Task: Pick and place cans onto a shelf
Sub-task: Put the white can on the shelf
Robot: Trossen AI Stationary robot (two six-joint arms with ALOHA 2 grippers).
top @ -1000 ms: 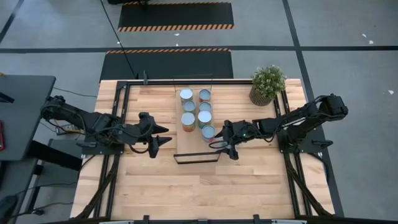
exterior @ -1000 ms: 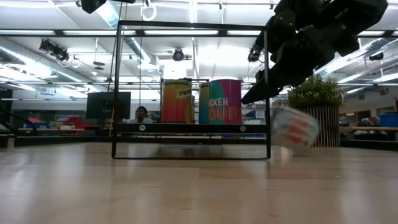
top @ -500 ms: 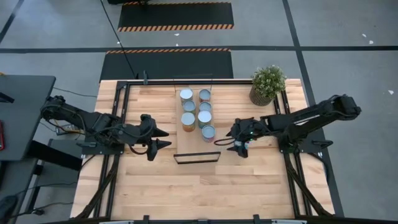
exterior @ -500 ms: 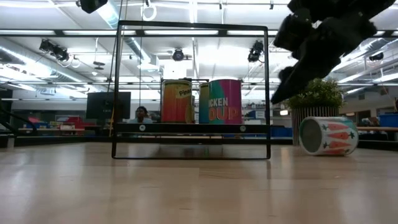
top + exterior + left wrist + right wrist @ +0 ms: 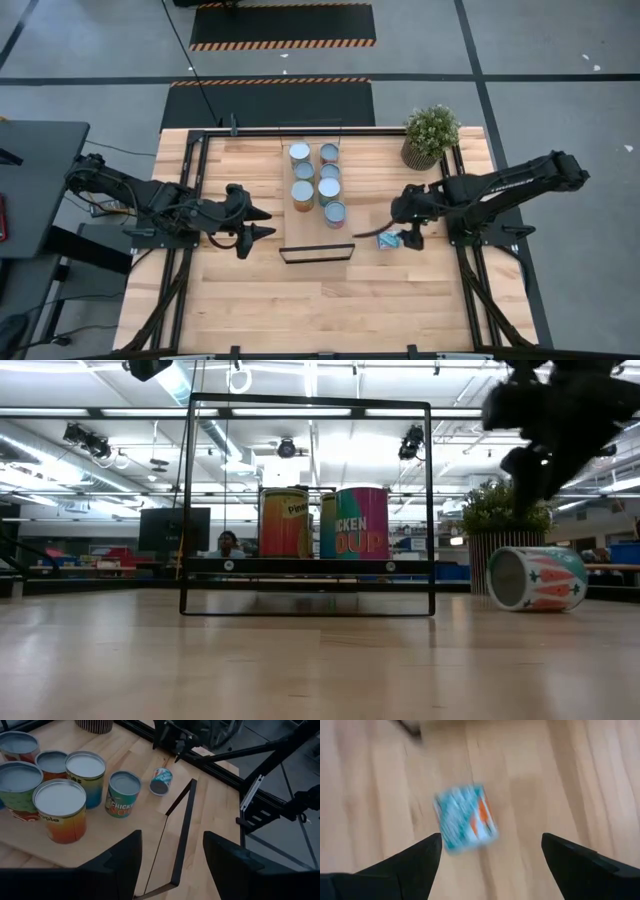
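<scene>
"CKEN" on the pink can (image 5: 362, 522), "CHICKE" on a can (image 5: 121, 794), "Pin" on the yellow can (image 5: 284, 521)

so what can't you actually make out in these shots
- Fallen can, right wrist view: motion blur smears its label.
- Cans on the shelf, low view: the front two cans hide the rows behind.
- Right gripper, low view: cut off by the top edge.
- Left gripper, low view: out of frame.
</scene>
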